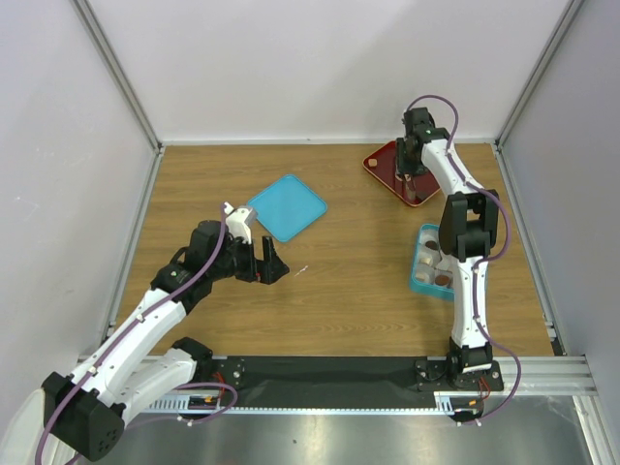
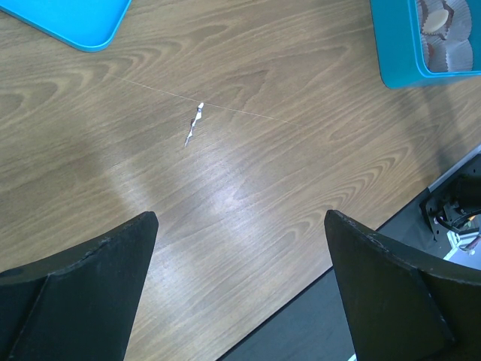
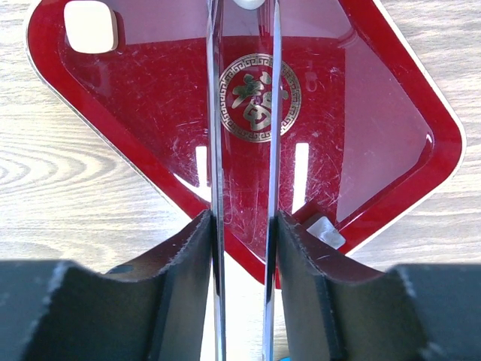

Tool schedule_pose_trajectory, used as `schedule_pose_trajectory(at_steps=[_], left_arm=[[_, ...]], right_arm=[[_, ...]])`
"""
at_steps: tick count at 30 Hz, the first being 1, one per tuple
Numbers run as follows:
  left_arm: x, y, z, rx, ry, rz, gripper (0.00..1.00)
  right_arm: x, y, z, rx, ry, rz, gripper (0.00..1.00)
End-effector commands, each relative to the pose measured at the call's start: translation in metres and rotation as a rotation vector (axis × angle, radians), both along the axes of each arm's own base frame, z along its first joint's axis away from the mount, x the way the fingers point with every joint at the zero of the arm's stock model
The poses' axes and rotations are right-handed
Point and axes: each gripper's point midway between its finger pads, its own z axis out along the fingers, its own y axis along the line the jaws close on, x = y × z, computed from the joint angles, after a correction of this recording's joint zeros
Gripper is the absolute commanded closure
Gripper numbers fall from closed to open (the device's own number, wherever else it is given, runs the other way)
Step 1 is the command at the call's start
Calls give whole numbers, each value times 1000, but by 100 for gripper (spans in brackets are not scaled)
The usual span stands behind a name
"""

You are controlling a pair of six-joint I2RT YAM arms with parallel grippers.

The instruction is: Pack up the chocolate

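Note:
The dark red tray with a gold emblem lies under my right gripper, which is shut on a pair of metal tongs. The tong blades reach across the tray, and a cream-white chocolate piece shows at their far tips. Another cream-white piece sits in the tray's corner. The teal compartmented box holds chocolates in paper cups. My left gripper hangs open over bare wood, with nothing between its fingers.
A teal lid lies flat at the table's middle back. A small white scrap rests on the wood ahead of the left gripper. A pale clear tab sits on the red tray's near rim. Walls enclose three sides.

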Motion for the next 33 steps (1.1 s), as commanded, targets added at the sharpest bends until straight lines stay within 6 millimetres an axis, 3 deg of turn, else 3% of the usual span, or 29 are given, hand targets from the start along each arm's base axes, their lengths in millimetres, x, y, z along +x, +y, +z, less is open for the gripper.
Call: schedule_pose_trajectory(at_steps=[1,11,14,18,28,32,33], left_arm=[[9,0,16,-6,-58,0,0],[8,-1,18,-12,-64,-4,0],[7,-1,19,-17,-66,-6,0],[7,-2,21,-23,-74,-12,0],[4,-2,24,-36,-84,-18,0],[3,-3,28,-45,-93,-22,0],[3,-3,28,-49,-96,-22,0]], right_arm=[[10,1,29,18,-66,0,59],[-7,3,57,65,-67,-34,62],[-23,5,64,91,-36,-46,62],[-50,4,59,97,26,-74,62],[-85,-3,84,106,21,-100,62],[-117,-18,86,81,70,-163,62],[-127,-21,96,86,58,-174,62]])
